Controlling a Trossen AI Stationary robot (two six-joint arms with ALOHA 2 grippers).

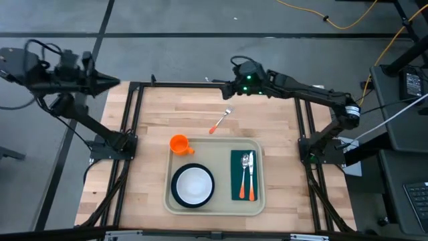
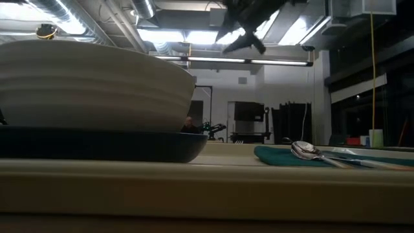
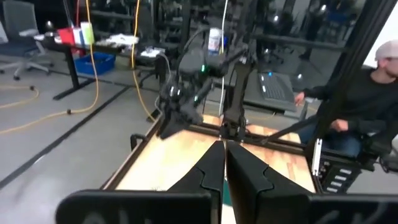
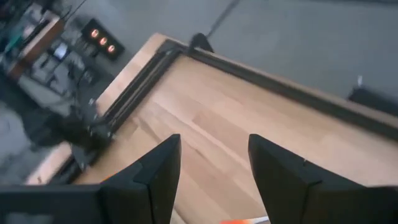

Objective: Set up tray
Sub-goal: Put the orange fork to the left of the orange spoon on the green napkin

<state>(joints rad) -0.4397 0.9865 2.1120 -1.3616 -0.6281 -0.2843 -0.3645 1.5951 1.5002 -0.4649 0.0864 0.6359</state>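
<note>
On the cream plastic tray (image 1: 215, 203) only the orange-handled fork (image 1: 221, 120) is missing, so the empty, parted right pincer (image 1: 227, 88) hovers near it, left pincer (image 1: 115, 83) closed.

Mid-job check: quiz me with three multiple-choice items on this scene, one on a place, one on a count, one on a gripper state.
1. Where does the orange-handled fork lie?
A. on the green napkin
B. on bare table beyond the tray
C. in the bowl

2. How many utensils rest on the green napkin?
A. none
B. two
C. four

3. How is the right gripper?
A. open and empty
B. shut on the fork
C. shut on the orange cup

Answers: 1 B, wood surrounds it outside the tray. 2 B, a spoon and a knife. 3 A, its fingers stand apart over bare wood.
</note>
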